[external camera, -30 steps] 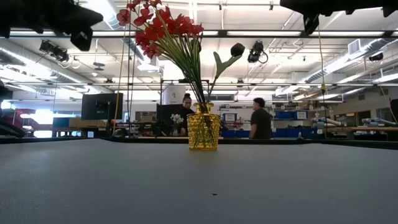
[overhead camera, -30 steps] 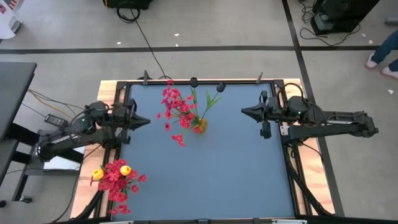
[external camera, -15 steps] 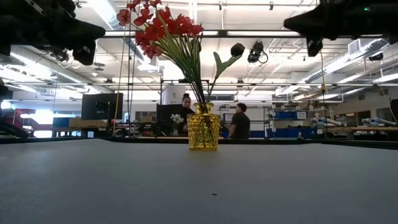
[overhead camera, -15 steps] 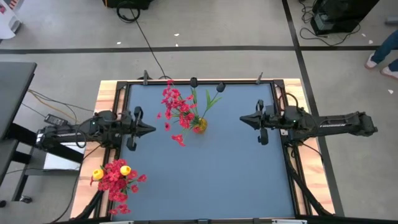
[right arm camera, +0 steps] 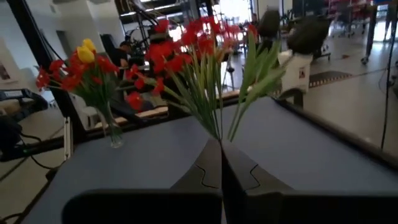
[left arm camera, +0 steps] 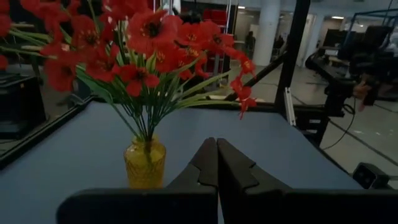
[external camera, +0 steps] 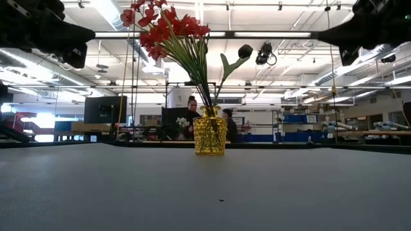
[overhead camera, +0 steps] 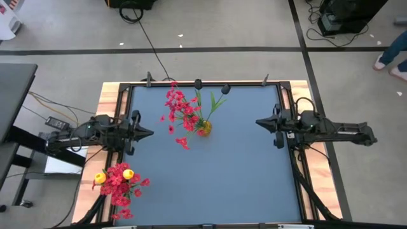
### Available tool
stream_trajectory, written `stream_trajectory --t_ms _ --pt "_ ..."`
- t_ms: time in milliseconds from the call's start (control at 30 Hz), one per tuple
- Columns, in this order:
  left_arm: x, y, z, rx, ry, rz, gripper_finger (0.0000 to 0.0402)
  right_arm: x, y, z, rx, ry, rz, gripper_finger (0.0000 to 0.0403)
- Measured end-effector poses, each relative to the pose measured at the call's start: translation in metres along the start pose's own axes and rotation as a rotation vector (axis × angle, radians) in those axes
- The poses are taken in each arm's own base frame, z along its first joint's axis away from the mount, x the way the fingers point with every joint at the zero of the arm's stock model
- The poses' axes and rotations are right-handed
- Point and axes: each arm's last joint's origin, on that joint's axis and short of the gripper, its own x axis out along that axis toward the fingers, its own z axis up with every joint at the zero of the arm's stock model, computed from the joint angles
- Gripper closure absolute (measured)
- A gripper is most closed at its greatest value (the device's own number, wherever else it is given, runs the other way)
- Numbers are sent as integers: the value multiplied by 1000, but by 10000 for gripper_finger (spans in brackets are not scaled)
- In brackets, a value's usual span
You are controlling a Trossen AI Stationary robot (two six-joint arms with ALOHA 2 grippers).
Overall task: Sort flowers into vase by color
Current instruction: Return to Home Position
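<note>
Blue-grey covering tops the table, the largest thing in sight. The left arm lies along its left side and the right arm along its right side. Both are raised above the surface and point inward at each other, well apart. Near the rear middle a bunch of red flowers fans out of a yellow vase, which stands upright on the table between the two arms. Long green leaves spread with the blossoms. At the front left corner a second bunch of red blossoms stands in a clear vase. This vase seems to sit right at the table's edge, though from above the blooms hide it. The left gripper hovers just inside the table's left edge, its fingers pressed together with nothing between them. The right gripper hovers over the right part of the table, likewise closed and empty. Two yellow tulips sit among the red heads of the second bunch. Two stems in the yellow vase end in dark buds.
</note>
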Motion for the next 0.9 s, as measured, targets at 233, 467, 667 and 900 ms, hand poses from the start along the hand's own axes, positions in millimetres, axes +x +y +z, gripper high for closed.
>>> stream_trajectory --t_ms 233,467,667,900 --pt "3 1 -9 -18 28 8 401 6 -3 -26 39 -62 31 403" --pt "10 3 -24 -42 7 -7 401 8 -6 -44 13 -8 17 403" --pt "12 4 -35 -60 33 -8 401 7 -9 -59 49 2 31 403" --pt "12 5 -38 -32 59 15 401 2 -10 -62 18 -33 37 403"
